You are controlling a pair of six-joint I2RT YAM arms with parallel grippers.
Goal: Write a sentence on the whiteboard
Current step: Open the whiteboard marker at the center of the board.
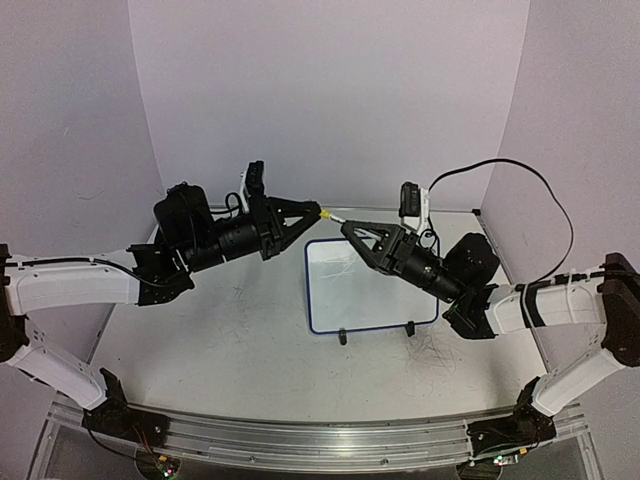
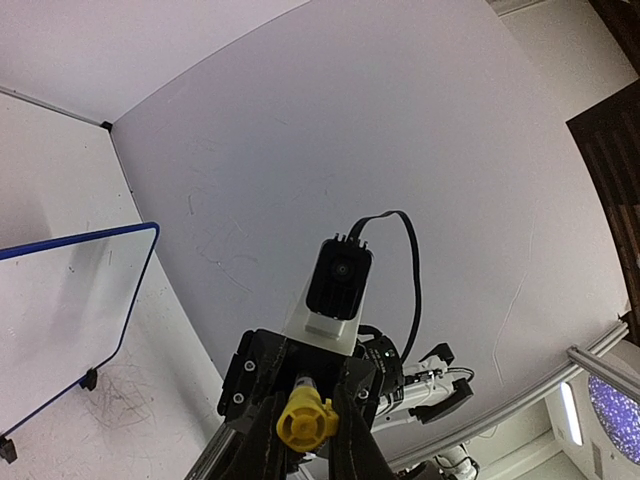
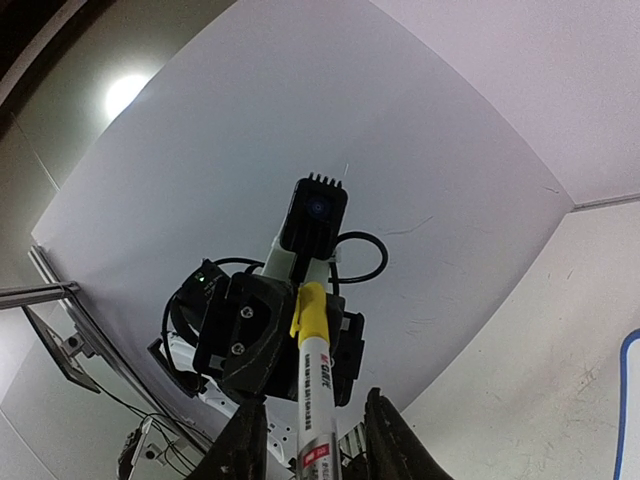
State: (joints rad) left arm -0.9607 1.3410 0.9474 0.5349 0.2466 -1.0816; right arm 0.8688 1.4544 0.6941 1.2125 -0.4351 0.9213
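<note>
The whiteboard (image 1: 372, 300) stands tilted on its two black feet at the table's middle; its navy rim shows in the left wrist view (image 2: 128, 318) and the right wrist view (image 3: 627, 400). Faint thin strokes (image 1: 348, 262) near its top left are too pale to read as the sentence. Above the board's top edge both grippers meet tip to tip. My left gripper (image 1: 318, 213) is shut on the yellow cap (image 2: 305, 420) of a white marker (image 3: 316, 385). My right gripper (image 1: 347, 227) stands open around the marker's body, with a gap on each side of its fingers (image 3: 245, 445).
Dark scribbles (image 1: 432, 350) mark the table right of the board's feet. Pale lilac walls close in the back and both sides. An aluminium rail (image 1: 320, 440) runs along the near edge. A black cable (image 1: 520, 172) loops above the right arm.
</note>
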